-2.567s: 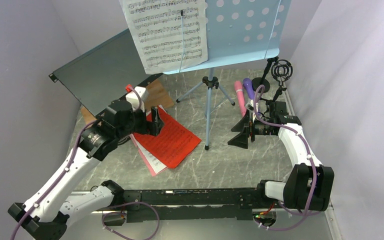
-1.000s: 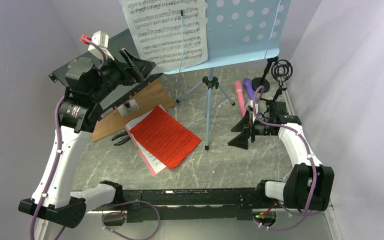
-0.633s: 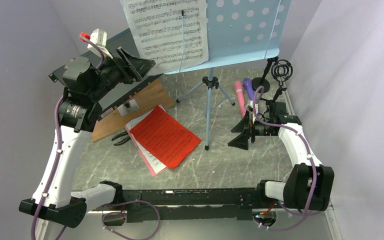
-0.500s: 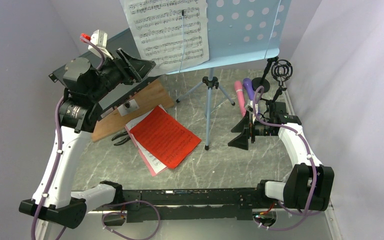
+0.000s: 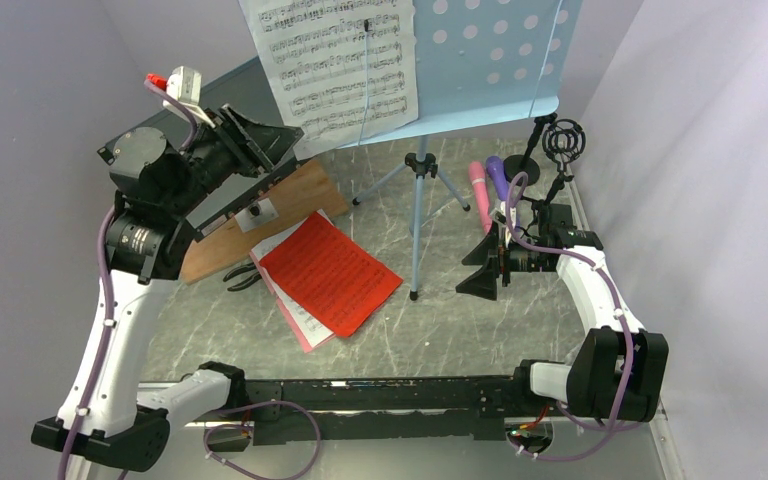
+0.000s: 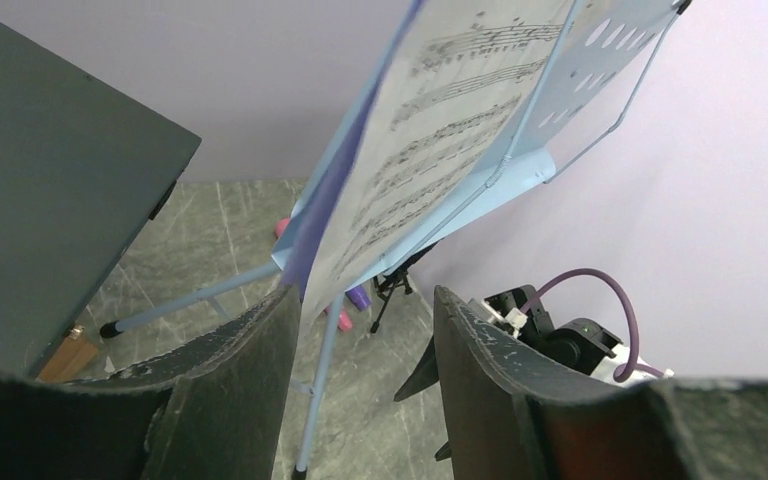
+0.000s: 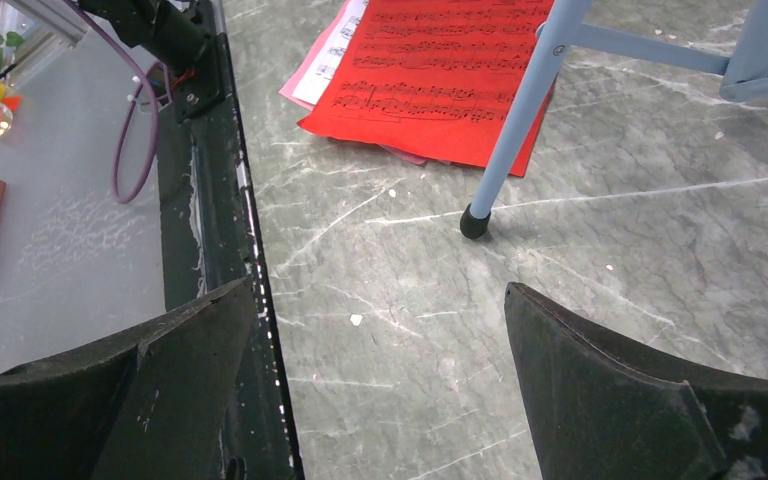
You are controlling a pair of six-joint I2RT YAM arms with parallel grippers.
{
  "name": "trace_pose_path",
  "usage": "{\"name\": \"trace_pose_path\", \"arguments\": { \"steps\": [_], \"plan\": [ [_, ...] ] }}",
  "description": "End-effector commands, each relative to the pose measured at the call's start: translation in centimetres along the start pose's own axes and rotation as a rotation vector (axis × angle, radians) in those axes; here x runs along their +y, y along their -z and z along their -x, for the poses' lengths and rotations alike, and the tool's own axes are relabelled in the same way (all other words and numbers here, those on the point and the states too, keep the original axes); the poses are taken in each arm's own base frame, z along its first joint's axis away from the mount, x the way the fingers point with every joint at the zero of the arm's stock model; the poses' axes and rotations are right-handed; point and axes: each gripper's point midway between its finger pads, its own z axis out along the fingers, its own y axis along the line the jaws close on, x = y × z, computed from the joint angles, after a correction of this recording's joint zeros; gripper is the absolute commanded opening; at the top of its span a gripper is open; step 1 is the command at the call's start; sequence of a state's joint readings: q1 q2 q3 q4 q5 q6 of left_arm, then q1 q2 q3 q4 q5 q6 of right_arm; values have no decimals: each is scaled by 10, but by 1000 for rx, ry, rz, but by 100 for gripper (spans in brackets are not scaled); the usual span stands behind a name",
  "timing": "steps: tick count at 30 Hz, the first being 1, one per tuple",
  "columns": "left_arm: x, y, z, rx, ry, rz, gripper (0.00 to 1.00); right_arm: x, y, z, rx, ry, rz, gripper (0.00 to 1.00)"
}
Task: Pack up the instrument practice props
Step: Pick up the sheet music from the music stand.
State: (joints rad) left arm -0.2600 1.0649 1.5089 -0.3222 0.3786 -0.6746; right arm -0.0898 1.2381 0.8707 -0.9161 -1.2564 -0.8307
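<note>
The light-blue perforated rack [image 5: 490, 60] stands on its tripod [image 5: 418, 200] at the back, with a white music page [image 5: 335, 65] on it. My left gripper [image 5: 272, 135] is raised and open, its jaws either side of that page's lower-left corner [image 6: 310, 280]. Red [image 5: 330, 275], white [image 5: 282, 240] and pink [image 5: 298, 328] pages lie stacked on the table. The pink [image 5: 480, 195] and purple [image 5: 497, 175] microphones lie beside two black supports [image 5: 560, 145]. My right gripper [image 5: 485, 262] is open and empty, low over the table by a tripod leg [image 7: 520, 110].
The large dark box lid [image 5: 190, 140] leans at the back left, over a wooden board [image 5: 260, 215]. Black pliers [image 5: 240, 277] lie next to the pages. A black rail [image 7: 210, 200] runs along the near table edge. Walls stand close on both sides.
My left arm has lifted from over the red page up to the lower-left corner of the white page on the rack. The right arm has not moved.
</note>
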Motion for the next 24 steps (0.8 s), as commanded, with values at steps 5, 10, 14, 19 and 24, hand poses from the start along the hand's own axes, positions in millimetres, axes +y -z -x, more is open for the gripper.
{"name": "trace_pose_path", "arguments": {
  "steps": [5, 10, 14, 19, 24],
  "plan": [
    [-16, 7, -1, 18, 13, -71, 53, -1, 2, 16, -21, 73, 4, 99],
    [-17, 8, -2, 17, 13, -73, 53, -1, 2, 15, -21, 72, 4, 99],
    [-20, 6, -5, 36, 20, -101, 53, -1, 1, 15, -20, 70, 4, 99],
    [-25, 0, -7, 59, 30, -146, 45, -1, 2, 15, -21, 70, 4, 99],
    [-29, -2, -4, 56, 20, -168, 41, -1, 2, 15, -20, 72, 3, 99]
  ]
}}
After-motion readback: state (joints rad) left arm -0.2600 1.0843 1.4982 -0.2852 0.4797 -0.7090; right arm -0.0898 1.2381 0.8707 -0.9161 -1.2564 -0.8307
